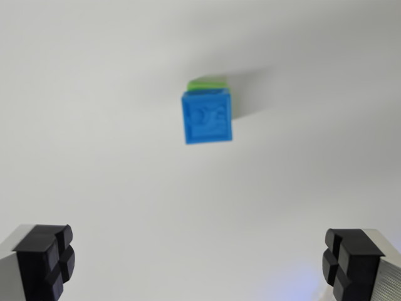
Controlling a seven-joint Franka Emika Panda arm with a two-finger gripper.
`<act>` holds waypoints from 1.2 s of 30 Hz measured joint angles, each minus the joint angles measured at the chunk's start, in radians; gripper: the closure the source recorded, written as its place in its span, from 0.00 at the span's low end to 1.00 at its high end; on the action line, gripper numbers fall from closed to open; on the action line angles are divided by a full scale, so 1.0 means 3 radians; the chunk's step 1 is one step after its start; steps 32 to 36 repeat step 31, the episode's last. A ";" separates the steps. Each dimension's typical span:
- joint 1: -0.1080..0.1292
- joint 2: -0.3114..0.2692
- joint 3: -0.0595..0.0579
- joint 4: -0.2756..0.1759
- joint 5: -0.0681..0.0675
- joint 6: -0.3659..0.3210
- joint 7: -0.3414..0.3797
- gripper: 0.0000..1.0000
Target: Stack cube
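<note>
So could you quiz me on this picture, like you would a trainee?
1. True or false: the gripper holds the blue cube.
2. What colour is the cube peeking out from under the blue one?
3. The pads stand: A) wide apart, B) pressed together, C) out of view.

Key:
1. False; the blue cube lies apart from the pads, on the green cube.
2. Green.
3. A.
</note>
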 joint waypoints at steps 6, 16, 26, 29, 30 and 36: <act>0.0000 -0.0017 -0.0003 0.0054 0.0000 -0.0073 0.0000 0.00; 0.0000 -0.0020 -0.0003 0.0072 0.0000 -0.0095 0.0000 0.00; 0.0000 -0.0020 -0.0003 0.0072 0.0000 -0.0095 0.0000 0.00; 0.0000 -0.0020 -0.0004 0.0072 0.0000 -0.0095 0.0000 0.00; 0.0000 -0.0020 -0.0003 0.0072 0.0000 -0.0095 0.0000 0.00; 0.0000 -0.0020 -0.0003 0.0072 0.0000 -0.0095 0.0000 0.00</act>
